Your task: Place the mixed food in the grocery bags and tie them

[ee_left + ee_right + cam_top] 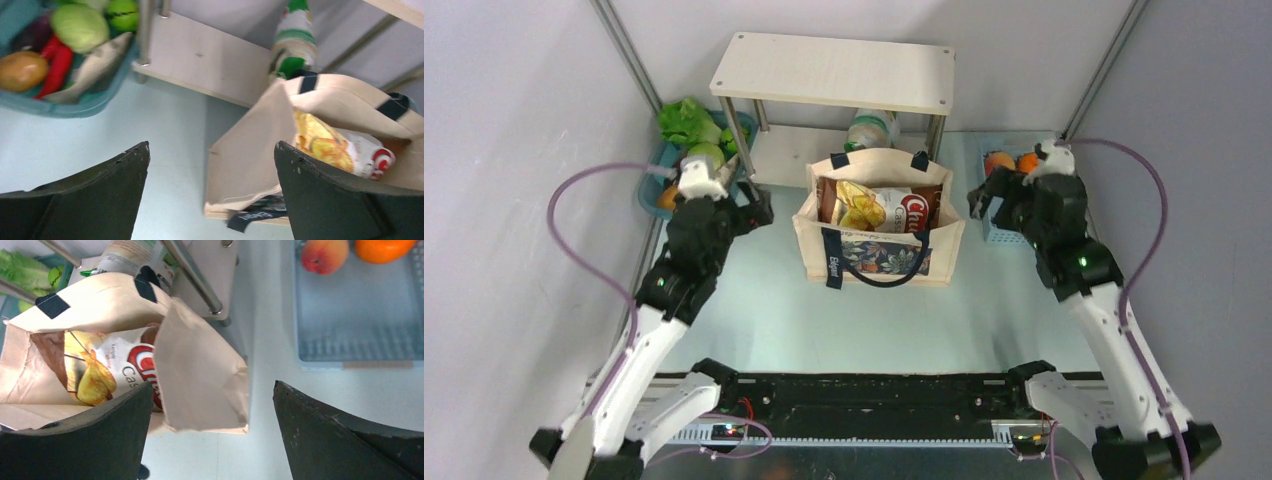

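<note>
Both gape empty — left pincer (211,150), right pincer (212,385) — crisp packet (879,207) inside canvas tote (946,243).

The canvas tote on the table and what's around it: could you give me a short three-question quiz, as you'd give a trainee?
1. True or false: the crisp packet lies inside the canvas tote.
2. What lies in the blue basket on the robot's right? A) a reddish fruit and an orange; B) a loaf of bread; C) a tin can.
3. Fill in: the left hand and the right hand are both ____ and hold nothing.
Key: 1 true; 2 A; 3 open.
</note>
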Robot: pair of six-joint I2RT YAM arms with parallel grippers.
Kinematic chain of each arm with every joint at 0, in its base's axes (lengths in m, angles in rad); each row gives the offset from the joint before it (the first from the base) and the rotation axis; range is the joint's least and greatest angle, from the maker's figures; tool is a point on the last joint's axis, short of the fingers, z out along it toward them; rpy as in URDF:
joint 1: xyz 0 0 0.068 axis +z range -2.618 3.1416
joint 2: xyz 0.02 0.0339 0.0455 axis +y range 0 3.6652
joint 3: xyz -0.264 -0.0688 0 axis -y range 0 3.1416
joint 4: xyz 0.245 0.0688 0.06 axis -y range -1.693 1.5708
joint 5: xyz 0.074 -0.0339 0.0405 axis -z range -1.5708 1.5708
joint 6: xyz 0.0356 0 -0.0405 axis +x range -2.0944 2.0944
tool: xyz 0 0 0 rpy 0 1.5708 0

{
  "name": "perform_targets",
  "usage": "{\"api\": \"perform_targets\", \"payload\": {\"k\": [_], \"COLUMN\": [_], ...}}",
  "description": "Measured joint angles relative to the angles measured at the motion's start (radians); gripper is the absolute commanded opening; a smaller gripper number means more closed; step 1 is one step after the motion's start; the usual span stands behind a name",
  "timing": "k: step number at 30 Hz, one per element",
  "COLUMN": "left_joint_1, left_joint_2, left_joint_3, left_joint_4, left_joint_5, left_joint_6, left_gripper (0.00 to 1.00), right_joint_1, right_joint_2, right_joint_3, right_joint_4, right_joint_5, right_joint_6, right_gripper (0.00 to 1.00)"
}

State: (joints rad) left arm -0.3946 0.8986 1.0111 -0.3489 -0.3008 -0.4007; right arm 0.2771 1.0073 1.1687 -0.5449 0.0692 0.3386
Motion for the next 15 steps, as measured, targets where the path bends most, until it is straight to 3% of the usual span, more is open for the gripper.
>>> {"api": "perform_targets", "payload": {"k": [8, 15], "left_joint_1": [0.063, 0.078], "left_joint_2": [-0.238, -0.326], "left_joint_3": [-0.406, -0.851], "left_joint_4": [0.198, 0.578], "left_joint_5": [-0.289, -0.342], "left_joint_6": [0.026, 0.217], "left_gripper": [1.00, 1.00], "right_joint_1": [-0.055, -0.096], "right_joint_2": [-0.262, -0.294], "right_joint_3": [-0.389, -0.801], "right_joint_4": [0.224, 0.646], "right_joint_5": [0.087, 0.096], "right_joint_6": [-0.074, -0.253], "right_gripper": [0.93, 0.87]}}
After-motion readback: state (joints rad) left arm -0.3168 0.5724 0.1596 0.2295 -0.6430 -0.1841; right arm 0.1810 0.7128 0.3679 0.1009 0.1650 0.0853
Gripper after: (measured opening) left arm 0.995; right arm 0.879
